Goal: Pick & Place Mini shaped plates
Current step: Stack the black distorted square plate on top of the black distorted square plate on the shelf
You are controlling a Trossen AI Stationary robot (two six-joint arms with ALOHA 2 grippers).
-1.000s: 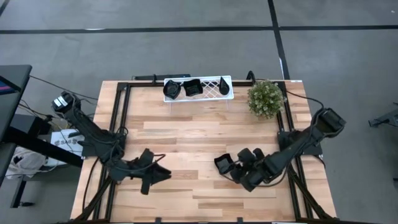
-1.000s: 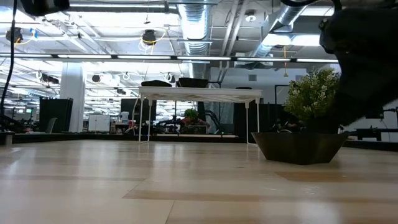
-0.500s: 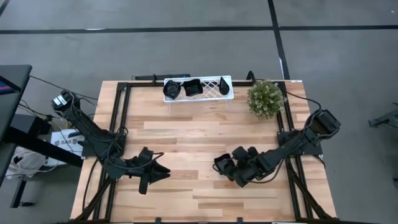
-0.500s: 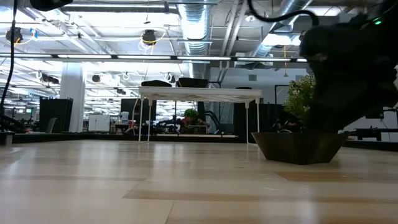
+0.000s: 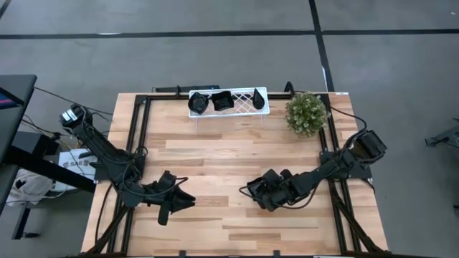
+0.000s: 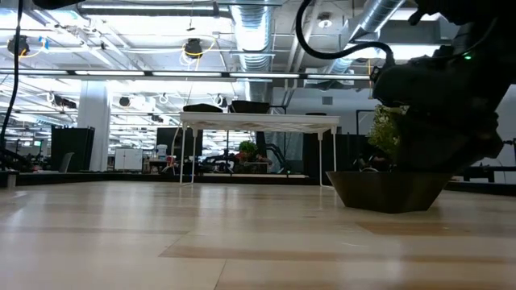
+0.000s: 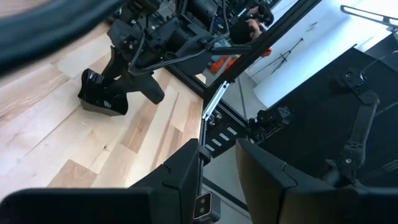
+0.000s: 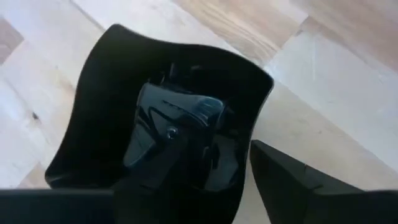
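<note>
Plates: three in tray (image 5: 264,99); one (image 8: 163,118) on desk (image 5: 215,154) under right end effector (image 5: 255,192), fingers straddling rim, grip unconfirmed. Left end effector (image 5: 177,203) idle, state unclear. No others unplaced.

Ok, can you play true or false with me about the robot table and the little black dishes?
1. The white tray has three black dishes in it. True.
2. The green plant sits in the middle of the table. False: it is at a far corner, beside the tray.
3. The right gripper is down at a black dish on the wood. True: one finger shows outside the dish's rim.
4. The left gripper is carrying a dish. False: it holds nothing.
5. The tray lies flat on the table. False: it stands on thin legs.
</note>
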